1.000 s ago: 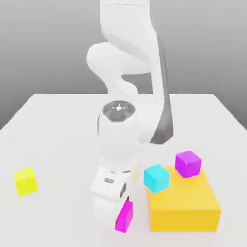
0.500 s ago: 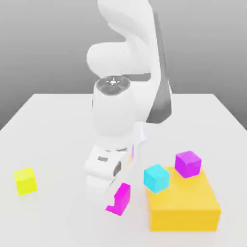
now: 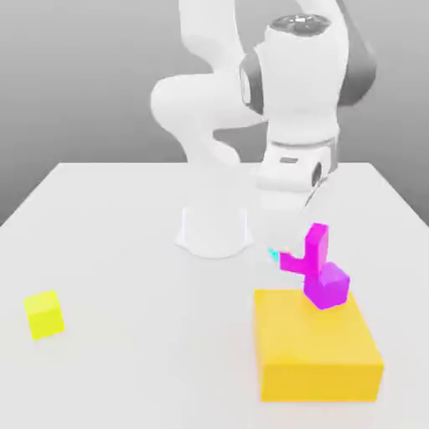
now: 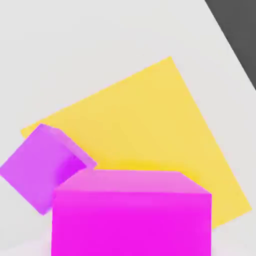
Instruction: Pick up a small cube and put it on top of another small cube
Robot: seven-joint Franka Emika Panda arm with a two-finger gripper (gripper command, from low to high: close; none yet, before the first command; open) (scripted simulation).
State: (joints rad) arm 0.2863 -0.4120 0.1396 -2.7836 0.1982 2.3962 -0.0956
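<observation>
My gripper [image 3: 300, 245] is shut on the small cube [image 3: 317, 243], hot-pink, and holds it in the air. The cube hangs tilted just above and slightly behind the purple-violet cube [image 3: 328, 286]. That purple cube rests on the far right part of the orange-yellow block [image 3: 317, 348]. In the hand view the pink cube [image 4: 132, 215] is close in front of the camera, with the purple cube [image 4: 42, 167] beside it on the orange-yellow block [image 4: 150, 125].
A sliver of the cyan cube [image 3: 272, 252] peeks out by the gripper's fingers, left of the held pink cube and beyond the block's back edge. A yellow cube [image 3: 43, 314] lies on the white table [image 3: 126, 251] at the exterior view's left. The arm's white base [image 3: 214, 226] stands mid-table.
The arm has risen and swung to the exterior view's right, carrying the pink cube from the left of the block up to just above the purple cube.
</observation>
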